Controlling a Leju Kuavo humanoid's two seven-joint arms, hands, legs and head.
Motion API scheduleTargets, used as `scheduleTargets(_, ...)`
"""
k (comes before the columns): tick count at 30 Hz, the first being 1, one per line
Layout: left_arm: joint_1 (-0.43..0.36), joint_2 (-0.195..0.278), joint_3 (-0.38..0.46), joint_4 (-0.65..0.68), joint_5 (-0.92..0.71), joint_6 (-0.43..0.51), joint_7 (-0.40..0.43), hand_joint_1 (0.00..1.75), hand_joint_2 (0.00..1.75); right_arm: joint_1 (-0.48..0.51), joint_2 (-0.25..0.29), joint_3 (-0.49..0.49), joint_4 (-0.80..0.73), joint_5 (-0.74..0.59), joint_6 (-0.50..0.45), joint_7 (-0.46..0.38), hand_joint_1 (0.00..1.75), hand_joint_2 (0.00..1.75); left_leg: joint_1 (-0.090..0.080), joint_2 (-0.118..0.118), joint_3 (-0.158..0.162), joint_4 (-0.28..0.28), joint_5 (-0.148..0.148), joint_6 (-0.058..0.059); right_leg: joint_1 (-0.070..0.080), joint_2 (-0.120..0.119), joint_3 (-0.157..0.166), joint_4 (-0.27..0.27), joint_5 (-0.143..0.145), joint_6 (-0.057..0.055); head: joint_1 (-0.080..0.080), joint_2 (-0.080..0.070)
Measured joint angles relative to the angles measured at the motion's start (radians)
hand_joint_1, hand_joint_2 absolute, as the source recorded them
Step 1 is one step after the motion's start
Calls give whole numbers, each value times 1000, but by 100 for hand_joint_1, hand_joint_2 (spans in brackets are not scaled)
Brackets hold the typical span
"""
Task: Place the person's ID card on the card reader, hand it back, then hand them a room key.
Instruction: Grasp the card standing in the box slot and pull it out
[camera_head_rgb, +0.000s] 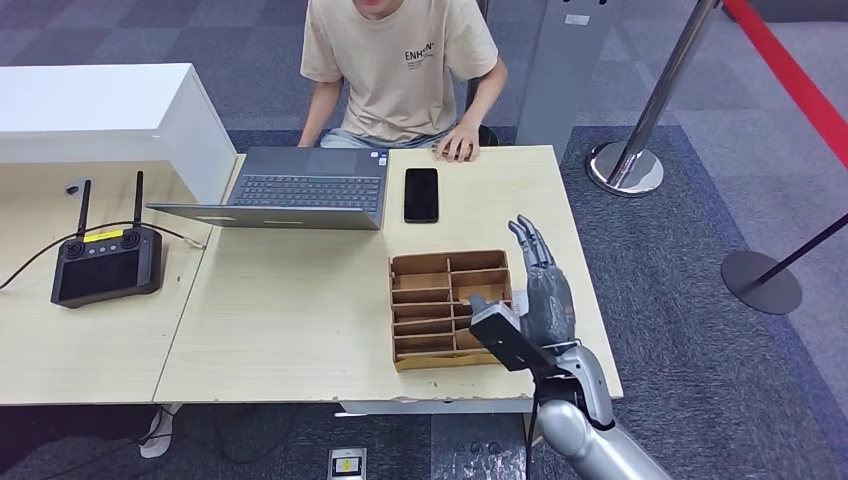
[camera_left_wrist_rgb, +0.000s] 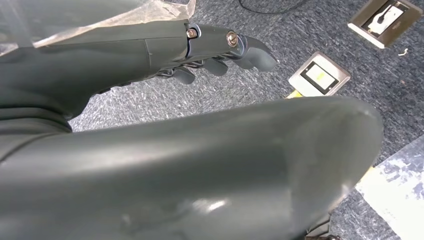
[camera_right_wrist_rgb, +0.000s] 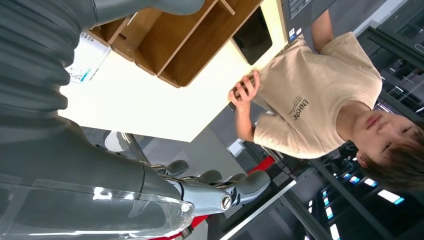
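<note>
Grey carpeted room, stanchion posts to the right. A light wood counter (camera_head_rgb: 300, 320) carries a laptop (camera_head_rgb: 300, 190), a phone (camera_head_rgb: 421, 194), a black controller (camera_head_rgb: 105, 263) and a compartmented wooden tray (camera_head_rgb: 445, 308).

A person (camera_head_rgb: 400, 70) sits across the counter, one hand resting on its far edge. In the right wrist view that hand seems to hold something thin against the counter edge, possibly the ID card; too small to confirm.

Right hand (camera_head_rgb: 535, 285) is raised beside the tray's right side, fingers (camera_head_rgb: 528, 240) extended and apart, pointing toward the person, holding nothing. A white printed card (camera_right_wrist_rgb: 86, 60) lies just beside the tray wall in the right wrist view; whether it is a room key cannot be told.

Left hand (camera_left_wrist_rgb: 220, 50) hangs over the floor, fingers curled in somewhat, nothing in it.

Judgement: task is at its start, card not yet handed over. No card reader identified with certainty.

Risks:
- A thin flat card can slip from a loose pinch at handover.
- The hand is close to the tray; a reach forward could clip its wall and shift it.
- The phone lies between tray and person, in the reach path.
</note>
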Motion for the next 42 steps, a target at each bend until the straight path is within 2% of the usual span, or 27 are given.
scheduleTargets(7,0,0,1,0,1,1,-1,0,0,1,6,1,16,-29,-1,-10,18,175,0,0,0,0,0,0,0,0,0,0,0,0,0,0)
scheduleTargets(13,0,-2,5,0,2,2,-1,0,0,2,11,1,36,-45,-1,-21,35,175,0,0,0,0,0,0,0,0,0,0,0,0,0,0)
scheduleTargets(21,-1,-6,8,0,2,2,-2,0,0,1,20,2,65,-109,-2,-54,38,175,0,0,0,0,0,0,0,0,0,0,0,0,0,0)
scheduleTargets(26,-1,-8,11,0,2,2,-2,0,0,1,24,2,81,-122,-1,-62,30,175,0,0,0,0,0,0,0,0,0,0,0,0,0,0)
scheduleTargets(30,-1,-8,14,0,0,3,-2,0,0,1,26,3,92,-123,-1,-62,36,175,0,0,0,0,0,0,0,0,0,0,0,0,0,0)
scheduleTargets(35,-1,-8,15,0,1,4,-1,0,0,3,26,3,102,-125,-1,-62,33,175,0,0,0,0,0,0,0,0,0,0,0,0,0,0)
scheduleTargets(42,-1,-8,16,0,2,9,0,0,0,7,26,5,109,-126,-1,-62,38,175,0,0,0,0,0,0,0,0,0,0,0,0,0,0)
